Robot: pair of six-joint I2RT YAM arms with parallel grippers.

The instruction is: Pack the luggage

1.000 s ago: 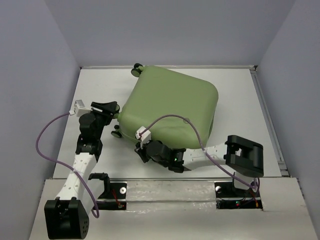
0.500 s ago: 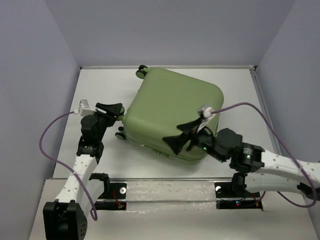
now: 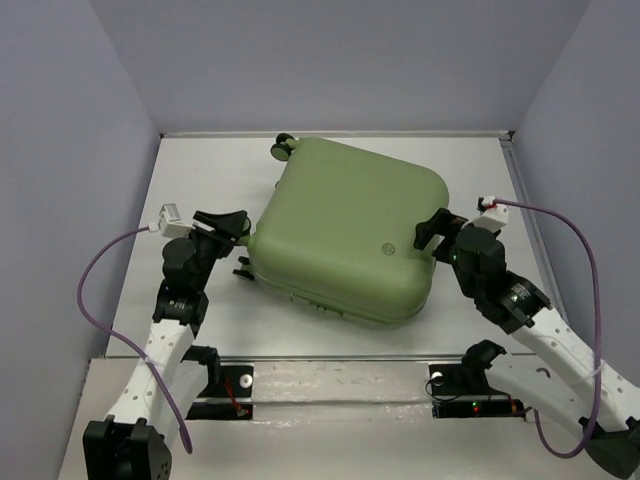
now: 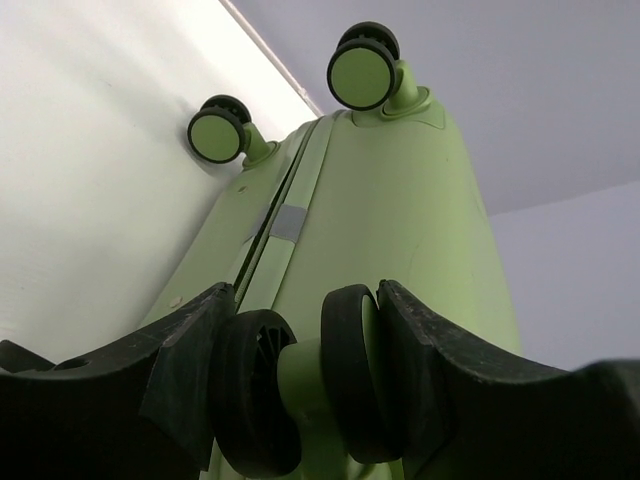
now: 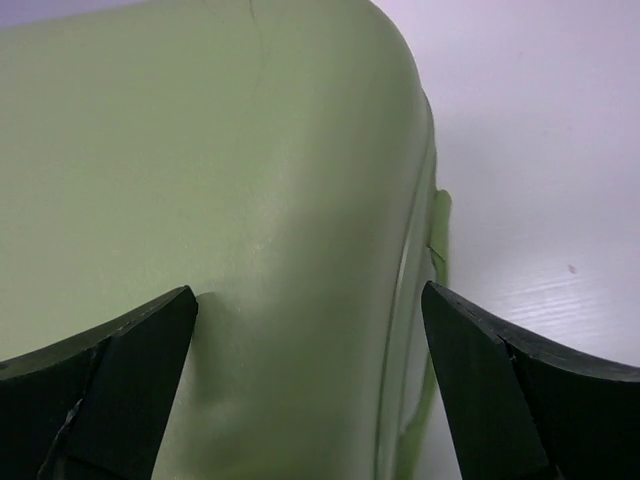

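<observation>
The luggage (image 3: pixel 345 235) lies flat and closed on the white table, a pale green shell with black wheels. My left gripper (image 3: pixel 238 228) is at its left corner, shut on a twin wheel (image 4: pixel 300 385) with one finger pressed against each black disc. Two other wheels (image 4: pixel 362 72) (image 4: pixel 216 133) stick out at the far end of the luggage (image 4: pixel 400 220). My right gripper (image 3: pixel 432 232) stands open at the right edge of the luggage (image 5: pixel 250 180). One finger (image 5: pixel 130 350) rests over the lid; the other finger (image 5: pixel 480 370) hangs beside the side wall.
Grey walls close in the table (image 3: pixel 200 160) at the back and on both sides, and a raised rail (image 3: pixel 535 240) runs along the right. Purple cables (image 3: pixel 95 280) (image 3: pixel 580 250) loop out from both wrists. The arm bases (image 3: pixel 470 380) sit at the near edge.
My right arm swung from the luggage's near left side across the lid to its right edge, and its jaws opened wide. The luggage shifted slightly right. The left gripper kept its hold on the wheel.
</observation>
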